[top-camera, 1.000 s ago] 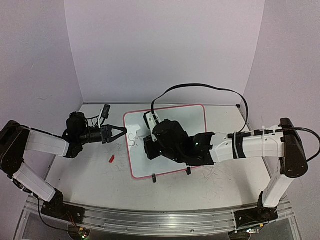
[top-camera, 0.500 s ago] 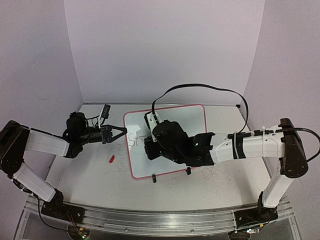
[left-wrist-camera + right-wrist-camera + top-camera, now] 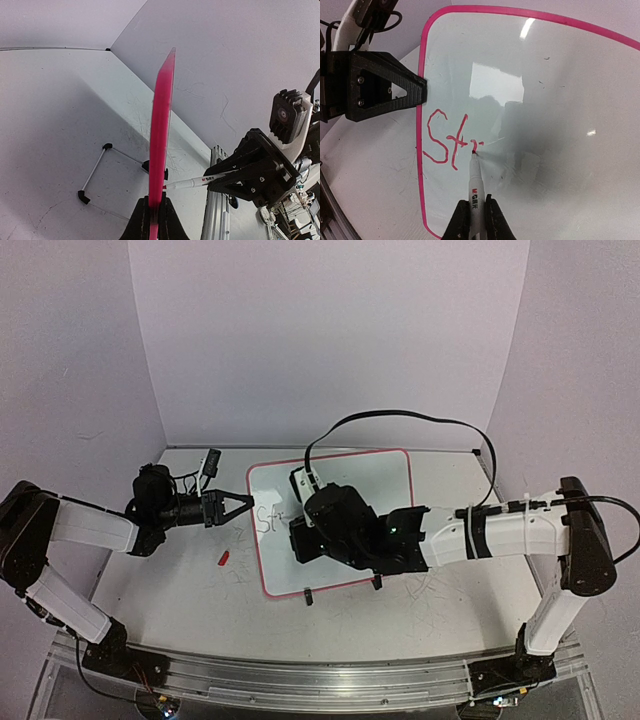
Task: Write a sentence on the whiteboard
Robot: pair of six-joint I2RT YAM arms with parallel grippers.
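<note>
Pale grey tabletop [image 3: 170, 580] under lilac walls, with the whiteboard [image 3: 385, 475] lying at its centre. The sentence [image 3: 447, 142] is barely begun: a red "St" and the first dab of a third letter sit just inside the whiteboard's left rim, and the rest of the glossy face is blank. The marker [image 3: 476, 185] touches the whiteboard at that dab, its tip just right of the "t". The right gripper [image 3: 474, 212] is clamped on the marker's barrel, its wrist hanging over the middle of the whiteboard. The left gripper [image 3: 247, 503] is pinched onto the whiteboard's left rim, level with the lettering; its wrist view shows the pink edge seated between the closed fingers [image 3: 142, 222]. Two black clip feet [image 3: 308, 595] stand at the whiteboard's near edge. A small red piece [image 3: 223, 559], possibly a cap, lies on the tabletop left of the whiteboard.

Risks, as judged: writing pressure may make the rim slip in the left pinch and skew the line; the marker may pivot in its narrow hold, thinning or breaking strokes; large letters may exhaust the whiteboard's width.
</note>
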